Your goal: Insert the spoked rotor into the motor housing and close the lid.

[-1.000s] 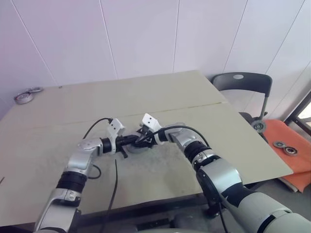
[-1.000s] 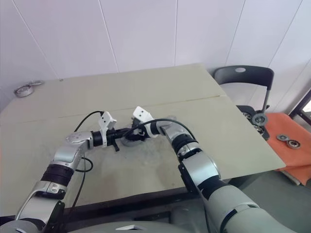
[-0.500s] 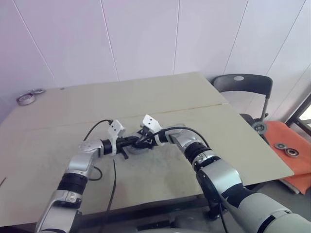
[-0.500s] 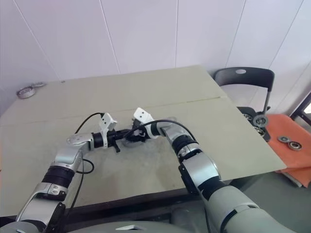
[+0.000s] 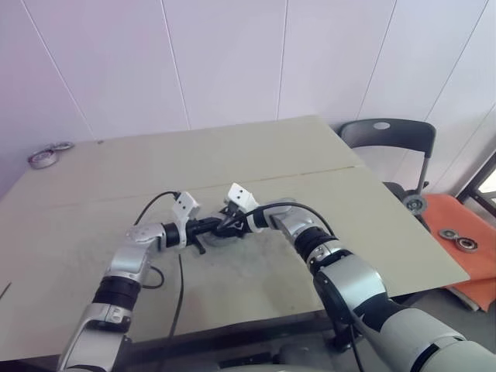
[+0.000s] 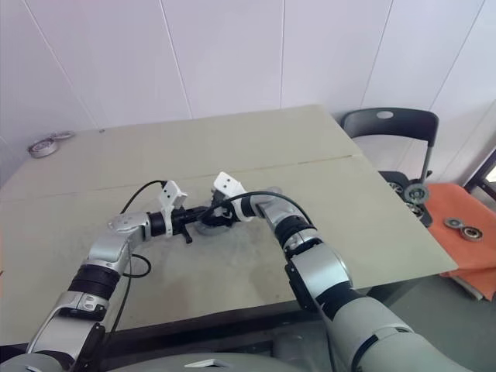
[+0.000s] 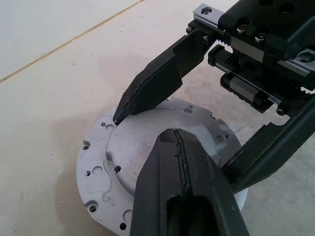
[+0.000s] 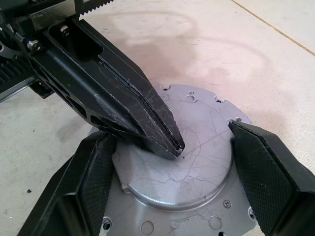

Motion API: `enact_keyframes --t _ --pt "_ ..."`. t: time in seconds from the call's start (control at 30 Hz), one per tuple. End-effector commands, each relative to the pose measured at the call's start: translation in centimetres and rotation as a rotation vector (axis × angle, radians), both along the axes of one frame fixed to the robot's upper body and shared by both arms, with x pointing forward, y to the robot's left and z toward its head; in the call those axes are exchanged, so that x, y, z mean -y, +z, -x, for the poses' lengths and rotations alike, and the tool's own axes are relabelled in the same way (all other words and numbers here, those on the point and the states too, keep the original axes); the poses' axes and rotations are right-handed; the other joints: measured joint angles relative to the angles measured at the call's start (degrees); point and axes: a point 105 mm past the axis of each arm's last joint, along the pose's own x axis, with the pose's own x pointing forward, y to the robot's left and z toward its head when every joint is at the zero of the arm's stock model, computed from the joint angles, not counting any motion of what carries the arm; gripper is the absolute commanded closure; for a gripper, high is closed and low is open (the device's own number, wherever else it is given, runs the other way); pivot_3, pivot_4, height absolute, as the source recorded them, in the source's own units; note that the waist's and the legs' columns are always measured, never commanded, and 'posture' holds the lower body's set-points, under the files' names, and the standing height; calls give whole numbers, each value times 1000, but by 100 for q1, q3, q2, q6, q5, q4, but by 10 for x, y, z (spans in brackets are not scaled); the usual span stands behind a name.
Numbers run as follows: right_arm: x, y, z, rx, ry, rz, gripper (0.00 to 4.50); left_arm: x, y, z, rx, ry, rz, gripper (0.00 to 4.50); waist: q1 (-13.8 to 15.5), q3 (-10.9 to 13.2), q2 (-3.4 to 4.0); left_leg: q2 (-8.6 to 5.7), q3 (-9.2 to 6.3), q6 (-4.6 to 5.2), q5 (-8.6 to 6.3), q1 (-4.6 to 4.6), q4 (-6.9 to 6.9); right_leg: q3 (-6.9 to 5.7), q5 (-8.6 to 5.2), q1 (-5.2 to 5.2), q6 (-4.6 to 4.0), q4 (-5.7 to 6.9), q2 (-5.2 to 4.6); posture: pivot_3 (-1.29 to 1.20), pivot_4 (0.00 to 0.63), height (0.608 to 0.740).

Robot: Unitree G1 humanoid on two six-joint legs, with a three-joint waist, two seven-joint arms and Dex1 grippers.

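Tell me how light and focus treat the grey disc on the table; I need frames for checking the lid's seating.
Left wrist view: the grey disc is evenly lit and sharp, its scratches readable, with a soft shadow beneath; the shut left hand covers its middle. Right wrist view: crisp, no glare, with the right hand spread around the disc. Eye views: bright and even, but the disc is too small to judge.

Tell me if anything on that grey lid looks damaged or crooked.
Nothing stands out. The grey lid lies flat on the motor housing, with only fine surface scratches. The shut left gripper presses its top, and the right gripper straddles its rim with fingers apart.
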Motion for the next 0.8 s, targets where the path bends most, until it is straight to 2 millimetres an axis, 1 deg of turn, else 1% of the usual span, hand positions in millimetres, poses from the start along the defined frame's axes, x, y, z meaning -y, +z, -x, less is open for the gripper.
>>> enact_keyframes --t 0.03,0.37,0.47,0.5,0.63,0.8 --pt "20 -44 19 -155 -37 114 1232 5 -44 28 -181 -49 -51 4500 0 0 0 0 0 -1 0 0 0 0 0 0 0 0 0 0 0 740" --pt "20 -42 15 -135 -66 109 1232 4 -44 28 -178 -47 -52 4500 -2 1 -1 0 0 -1 0 0 -2 0 0 0 0 -2 -1 0 0 740" --pt "21 -42 14 -135 -72 109 166 4 -44 28 -177 -47 -51 4500 5 1 -1 0 0 -1 0 0 -1 0 0 0 0 -2 -1 0 0 740" --pt "21 -42 15 -135 -65 112 14 4 -44 28 -177 -47 -52 4500 8 1 -1 -1 -1 -1 0 1 -1 0 0 0 0 -2 -1 0 0 740" --pt "21 -45 18 -141 -50 132 14 4 -44 28 -178 -47 -51 4500 4 3 -5 -6 -4 -2 -1 4 0 0 -1 6 -1 -2 -4 0 0 740" --pt "21 -45 19 -149 -34 126 14 4 -44 28 -180 -47 -50 4500 5 3 -4 -7 -6 -2 -1 5 0 0 -1 6 0 -2 -5 0 0 740"
